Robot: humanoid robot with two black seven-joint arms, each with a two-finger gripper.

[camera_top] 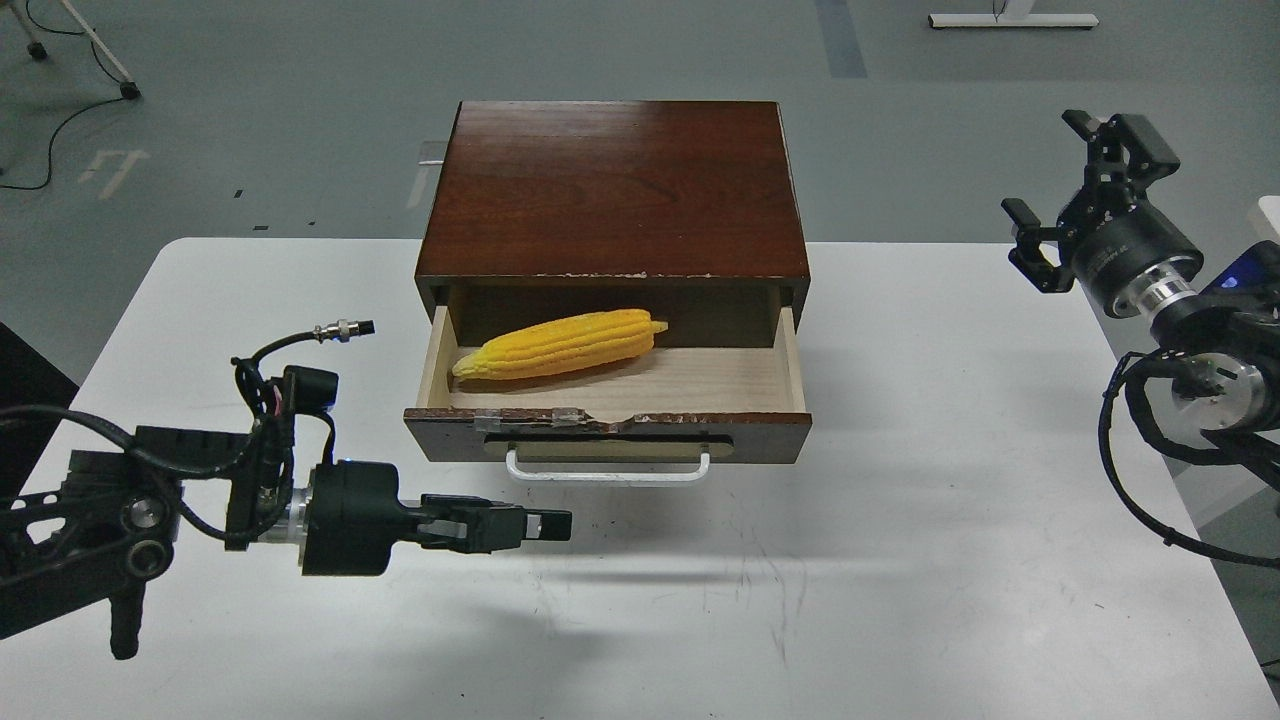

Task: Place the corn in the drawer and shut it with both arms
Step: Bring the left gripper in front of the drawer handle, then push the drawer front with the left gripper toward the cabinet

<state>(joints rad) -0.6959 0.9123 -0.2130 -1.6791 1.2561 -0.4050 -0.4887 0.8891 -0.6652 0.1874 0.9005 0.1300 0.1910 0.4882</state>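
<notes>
The yellow corn [560, 343] lies inside the open drawer [608, 432], toward its left and back, on the pale wood floor. The drawer sticks out of the dark brown cabinet [615, 185]; its white handle [608, 470] faces me. My left gripper [555, 523] is low over the table, in front of the drawer's left half, pointing right, just below the handle's left end. Its fingers are together and hold nothing. My right gripper [1050, 165] is raised at the far right, apart from the cabinet, its fingers spread wide and empty.
The cabinet stands at the back middle of the white table [900, 560]. The table's right edge runs under my right arm. Grey floor with cables and a stand's legs lies beyond the table.
</notes>
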